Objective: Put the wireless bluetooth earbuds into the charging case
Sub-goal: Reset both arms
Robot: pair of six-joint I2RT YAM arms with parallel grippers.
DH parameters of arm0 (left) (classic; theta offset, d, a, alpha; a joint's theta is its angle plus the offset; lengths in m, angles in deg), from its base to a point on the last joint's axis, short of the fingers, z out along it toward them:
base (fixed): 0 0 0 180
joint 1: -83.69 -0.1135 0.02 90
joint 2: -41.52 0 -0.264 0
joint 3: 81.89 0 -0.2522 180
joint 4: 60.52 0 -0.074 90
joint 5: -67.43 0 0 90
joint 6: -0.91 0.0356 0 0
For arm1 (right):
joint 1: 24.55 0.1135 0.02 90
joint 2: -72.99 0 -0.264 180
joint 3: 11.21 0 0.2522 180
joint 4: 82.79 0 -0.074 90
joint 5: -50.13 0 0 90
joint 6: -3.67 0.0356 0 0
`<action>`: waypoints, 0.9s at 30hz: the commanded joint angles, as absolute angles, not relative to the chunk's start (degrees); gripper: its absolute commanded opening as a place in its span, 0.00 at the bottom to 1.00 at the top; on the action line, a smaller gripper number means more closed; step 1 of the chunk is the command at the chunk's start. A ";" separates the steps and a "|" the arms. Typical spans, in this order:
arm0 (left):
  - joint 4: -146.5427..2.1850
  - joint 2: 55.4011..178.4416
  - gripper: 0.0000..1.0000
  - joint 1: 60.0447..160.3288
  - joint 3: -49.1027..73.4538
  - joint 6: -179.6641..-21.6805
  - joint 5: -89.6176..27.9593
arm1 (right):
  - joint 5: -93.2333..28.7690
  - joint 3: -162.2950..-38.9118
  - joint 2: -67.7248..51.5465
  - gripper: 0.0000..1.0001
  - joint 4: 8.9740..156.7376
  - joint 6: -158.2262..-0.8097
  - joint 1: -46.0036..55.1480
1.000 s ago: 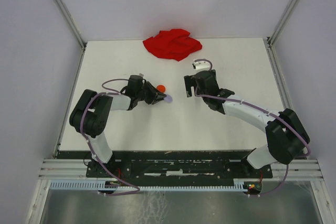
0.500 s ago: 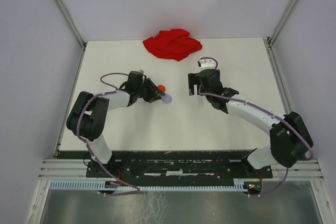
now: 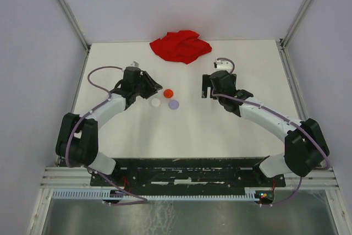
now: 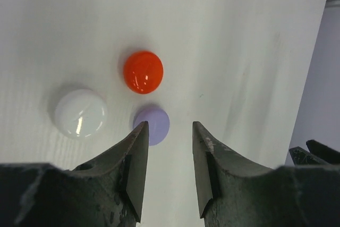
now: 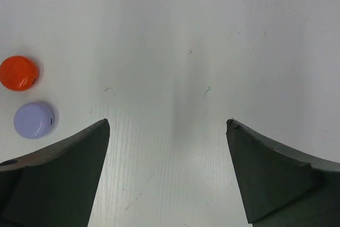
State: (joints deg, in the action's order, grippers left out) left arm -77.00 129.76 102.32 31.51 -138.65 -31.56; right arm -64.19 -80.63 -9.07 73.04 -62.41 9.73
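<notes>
Three round closed cases lie near the table's middle: red [image 3: 168,92], white [image 3: 155,103] and lavender [image 3: 174,104]. No stemmed earbuds show in any view. My left gripper [image 3: 155,87] is open and empty, just left of and behind the cases. In the left wrist view its gripper [image 4: 170,126] frames bare table, with the lavender case [image 4: 153,125] by the left fingertip and the red case [image 4: 143,72] and white case [image 4: 81,112] beyond. My right gripper [image 3: 204,87] is open wide and empty, right of the cases. Its wrist view [image 5: 167,123] shows the red case [image 5: 18,73] and lavender case [image 5: 33,120] at the left.
A crumpled red cloth [image 3: 180,45] lies at the table's back edge. White walls and metal posts enclose the white table [image 3: 231,130] on three sides.
My left arm has swung back and to the left, away from the lavender case, uncovering the white case. My right gripper has moved slightly to the right.
</notes>
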 commanded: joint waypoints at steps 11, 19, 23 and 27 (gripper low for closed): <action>-76.19 108.46 0.59 90.46 42.74 -141.13 -12.41 | -76.40 -87.07 -10.51 0.99 63.70 -52.05 9.06; -77.05 108.01 0.60 85.00 44.36 -141.65 -17.68 | -85.66 -89.34 -11.46 0.99 56.77 -46.89 8.91; -77.71 108.41 0.61 83.43 44.27 -141.31 -18.73 | -90.78 -90.49 -12.12 0.99 51.77 -43.05 7.68; -77.62 109.13 0.61 82.53 44.27 -141.17 -19.89 | -92.08 -91.24 -12.36 0.99 48.54 -39.88 5.65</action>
